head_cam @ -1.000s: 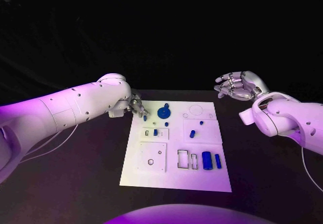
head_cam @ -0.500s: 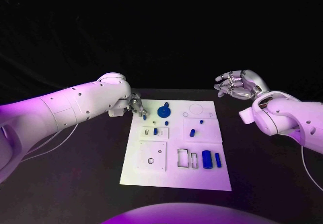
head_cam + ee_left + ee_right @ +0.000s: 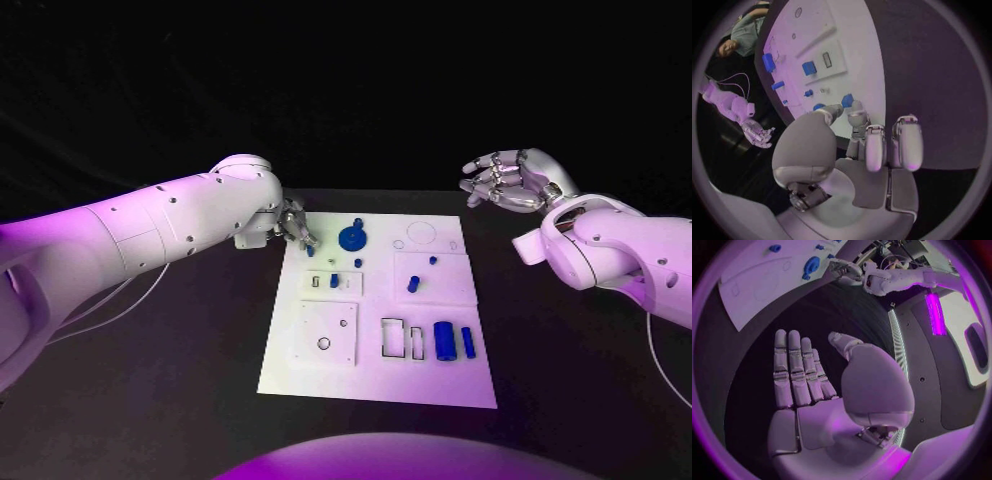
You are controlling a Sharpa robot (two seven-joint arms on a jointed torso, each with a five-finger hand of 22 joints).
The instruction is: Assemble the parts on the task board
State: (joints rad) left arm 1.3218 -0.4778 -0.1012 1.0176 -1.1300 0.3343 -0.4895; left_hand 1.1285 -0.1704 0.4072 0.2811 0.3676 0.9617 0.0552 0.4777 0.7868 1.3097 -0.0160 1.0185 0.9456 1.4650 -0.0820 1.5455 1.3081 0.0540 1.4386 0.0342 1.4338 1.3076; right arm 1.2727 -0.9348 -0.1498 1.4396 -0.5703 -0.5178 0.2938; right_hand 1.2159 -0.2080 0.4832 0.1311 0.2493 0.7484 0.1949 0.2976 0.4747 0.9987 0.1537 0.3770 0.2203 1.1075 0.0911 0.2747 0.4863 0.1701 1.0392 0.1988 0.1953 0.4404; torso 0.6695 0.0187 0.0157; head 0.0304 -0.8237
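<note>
The task board (image 3: 378, 310) is laid flat in the middle of the black table (image 3: 159, 380), its long side running away from the robot. Small blue parts are seen on it: a round blue disc part (image 3: 352, 240) near the far left corner, a small blue peg (image 3: 309, 251) at the far left edge, a short blue piece (image 3: 333, 282) set in a small rectangular recess, another small blue part (image 3: 413, 285) on the square plate to the right, and two upright blue blocks (image 3: 443, 340) side by side near the lower right corner, beside two empty rectangular slots.

The small blue peg is found directly at the fingertips of the left robot hand (image 3: 294, 226), which is held over the far left corner of the board. In the left wrist view the fingertips (image 3: 856, 116) are brought close together at a small blue part (image 3: 847, 100) at the board's edge; whether it is actually pinched cannot be told.

The right robot hand (image 3: 508, 181) is held raised off the far right corner of the board, well apart from every part. Its fingers (image 3: 795, 371) are seen extended and apart in the right wrist view, with nothing held in them.
</note>
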